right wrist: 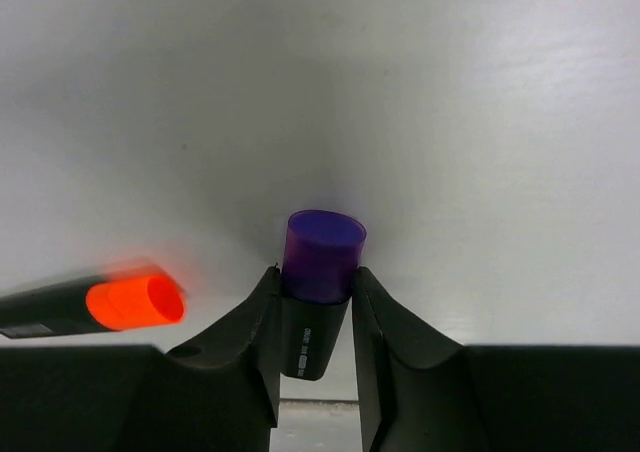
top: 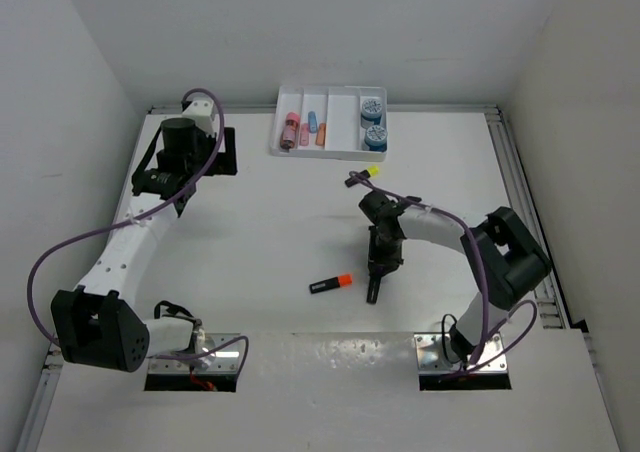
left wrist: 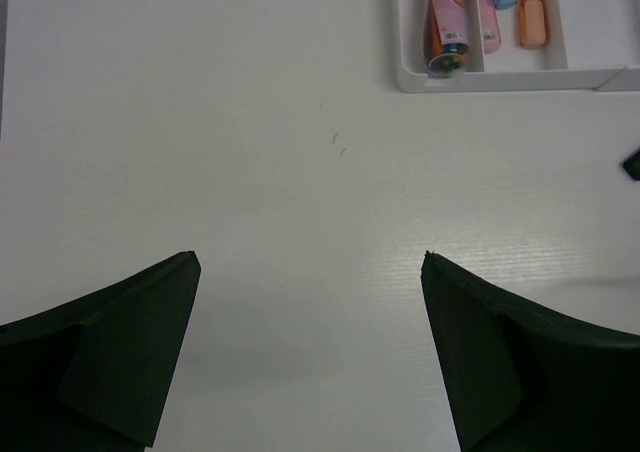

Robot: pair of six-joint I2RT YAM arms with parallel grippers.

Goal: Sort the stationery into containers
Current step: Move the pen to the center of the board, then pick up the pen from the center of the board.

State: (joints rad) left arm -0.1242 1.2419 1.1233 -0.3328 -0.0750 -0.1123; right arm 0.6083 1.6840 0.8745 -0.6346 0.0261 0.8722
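Note:
My right gripper (top: 376,272) (right wrist: 315,290) is shut on a black highlighter with a purple end (right wrist: 322,247), held just above the table. A black highlighter with an orange end (top: 331,284) (right wrist: 120,304) lies on the table just left of it. A highlighter with a yellow end (top: 362,176) lies below the tray. The white four-compartment tray (top: 345,153) (left wrist: 500,78) stands at the back. It holds pink and peach sticks (top: 292,130) (left wrist: 532,12) on its left and two blue round pieces (top: 374,120) on its right. My left gripper (top: 222,152) (left wrist: 310,262) is open and empty over bare table, left of the tray.
White walls close in the table on three sides. A metal rail (top: 515,172) runs along the right edge. Purple cables loop from both arms. A dark tip (left wrist: 632,162) shows at the right edge of the left wrist view.

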